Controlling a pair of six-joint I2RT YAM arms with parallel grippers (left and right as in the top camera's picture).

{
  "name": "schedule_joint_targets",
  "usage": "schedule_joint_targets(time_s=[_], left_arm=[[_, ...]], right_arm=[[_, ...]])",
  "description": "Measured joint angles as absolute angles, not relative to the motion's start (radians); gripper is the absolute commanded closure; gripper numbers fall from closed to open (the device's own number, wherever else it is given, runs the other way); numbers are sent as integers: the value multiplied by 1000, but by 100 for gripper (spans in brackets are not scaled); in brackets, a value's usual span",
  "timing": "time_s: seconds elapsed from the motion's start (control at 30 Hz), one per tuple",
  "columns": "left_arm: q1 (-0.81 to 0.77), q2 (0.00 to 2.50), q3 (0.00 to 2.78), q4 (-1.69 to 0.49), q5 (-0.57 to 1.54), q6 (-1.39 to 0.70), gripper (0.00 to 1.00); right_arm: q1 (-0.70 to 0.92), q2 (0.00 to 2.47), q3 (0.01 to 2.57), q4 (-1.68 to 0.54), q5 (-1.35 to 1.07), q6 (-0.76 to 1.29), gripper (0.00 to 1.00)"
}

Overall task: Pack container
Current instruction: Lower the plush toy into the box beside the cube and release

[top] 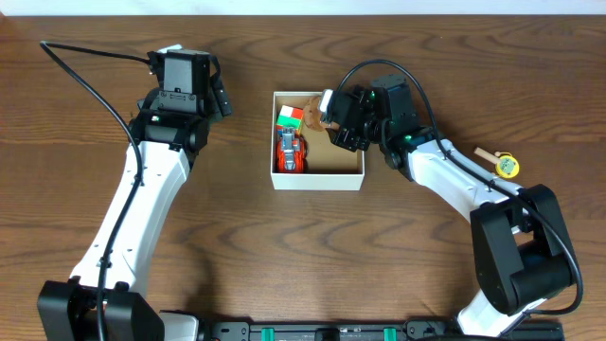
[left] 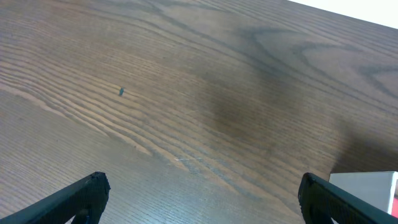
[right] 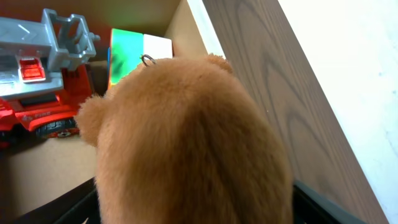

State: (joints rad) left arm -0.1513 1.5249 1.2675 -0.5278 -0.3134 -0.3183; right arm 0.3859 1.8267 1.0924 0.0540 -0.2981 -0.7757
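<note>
The container (top: 317, 180) is a square white-walled box with a tan inside at the table's middle. In it lie a red toy fire truck (top: 290, 152) and a colour cube (top: 290, 116). My right gripper (top: 329, 116) is opening around a brown plush bear (right: 186, 143) over the box's far right part. The right wrist view shows the bear filling the frame, with the truck (right: 37, 93), the cube (right: 134, 53) and the box wall (right: 205, 25) beyond it. My left gripper (left: 199, 199) is open and empty over bare wood, left of the box corner (left: 373, 186).
A small yellow toy with a wooden handle (top: 502, 163) lies on the table at the right, beside my right arm. My left arm stretches from the front left to just left of the box.
</note>
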Motion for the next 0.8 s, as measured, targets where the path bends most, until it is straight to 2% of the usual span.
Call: schedule_joint_targets(time_s=[0.13,0.43,0.67,0.73,0.8], left_arm=[[-151,1525,1267,-528,-313,-318,2],[-151,1525,1267,-528,-314,-318,2],[-151,1525,1267,-528,-314,-318,2],[-151,1525,1267,-528,-314,-318,2],[-151,1525,1267,-528,-313,-318,2]], right_arm=[[386,1827,1092,61,-292,-775,9],[386,1827,1092,98,-290,-758,2],[408,1826,1093,123,-288,-709,10],[432,1820,1093,104,-286,-699,20],[451,1809,1093,80,-284,-690,19]])
